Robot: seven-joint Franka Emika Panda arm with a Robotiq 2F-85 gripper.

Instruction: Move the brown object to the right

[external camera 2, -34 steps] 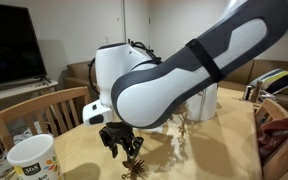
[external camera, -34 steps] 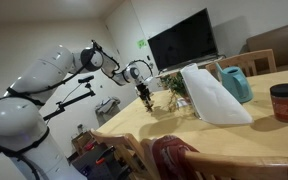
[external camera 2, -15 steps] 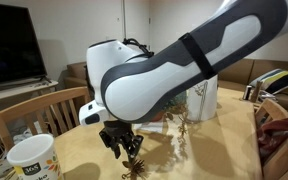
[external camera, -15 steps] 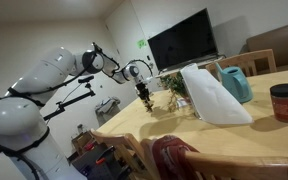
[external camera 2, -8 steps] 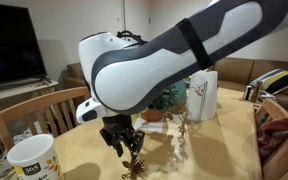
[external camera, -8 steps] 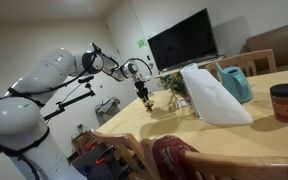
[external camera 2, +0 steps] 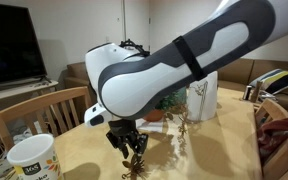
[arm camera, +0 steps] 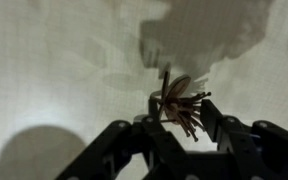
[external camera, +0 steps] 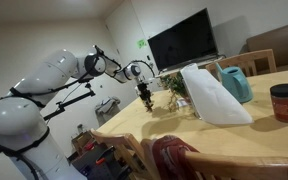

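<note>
Fingers [arm camera: 216,122] of the gripper [arm camera: 179,118] stand moderately apart, pointing down at the surface [external camera: 164,128]. In the wrist view the brown object [arm camera: 181,102] sits between the two tips. It is a small dark stub with thin bristles fanning out. The tips do not press on it.

Edges: in an exterior view the gripper [external camera: 144,100] works near the far end of the surface, close to its corner. A chair [external camera 2: 34,112] stands just beyond an edge. A tub [external camera 2: 29,160] sits at the rim, near the gripper [external camera 2: 132,150] but apart from it.

Open room:
- A potted plant stands between the gripper and the white paper towel roll [external camera: 214,95].
- A blue jug [external camera: 235,82] stands behind the white paper towel roll.
- A red-brown jar [external camera: 285,102] stands well apart at the other end.
- A dried sprig [external camera 2: 179,132] lies just beside the gripper, on the side away from the tub.
- Around the brown object the wrist view shows only pale bare surface and shadows.
</note>
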